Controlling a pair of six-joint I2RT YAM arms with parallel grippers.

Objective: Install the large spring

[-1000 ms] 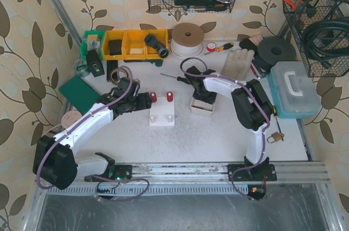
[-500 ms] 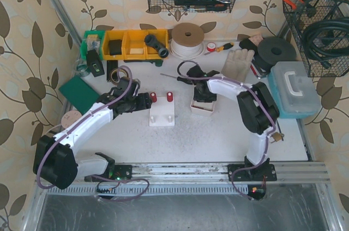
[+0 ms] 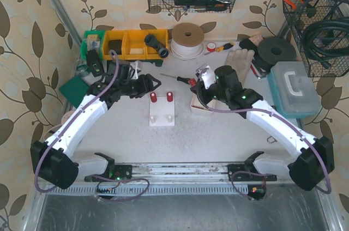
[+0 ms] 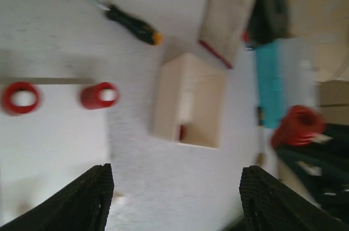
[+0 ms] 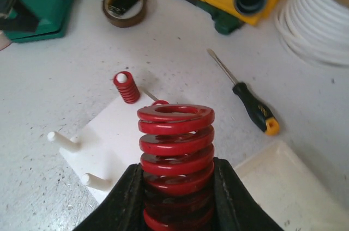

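The large spring [image 5: 175, 149], a thick red coil, stands up between the black fingers of my right gripper [image 5: 175, 187], which is shut on its lower turns. It hangs above the table beside the white peg plate [image 5: 117, 135]. The left wrist view also catches the large spring [image 4: 297, 126]. One small red spring [image 5: 126, 86] sits on a peg, and a second is mostly hidden behind the coil. Two bare pegs [image 5: 61, 139] stick up at the plate's near side. My left gripper [image 4: 177, 198] is open and empty, above the table behind the plate [image 3: 162, 115].
A cream tray [image 3: 203, 107] lies under my right gripper [image 3: 199, 85]. A screwdriver [image 5: 248, 103] rests behind the plate. Yellow bins [image 3: 133, 43], a tape roll [image 5: 124, 5], a white wire coil [image 3: 188, 39] and a green case [image 3: 79, 90] crowd the back and left.
My right gripper has risen out of the cream tray with the large spring in it and turned towards the plate. My left gripper has lifted away from the plate's left side, towards the back.
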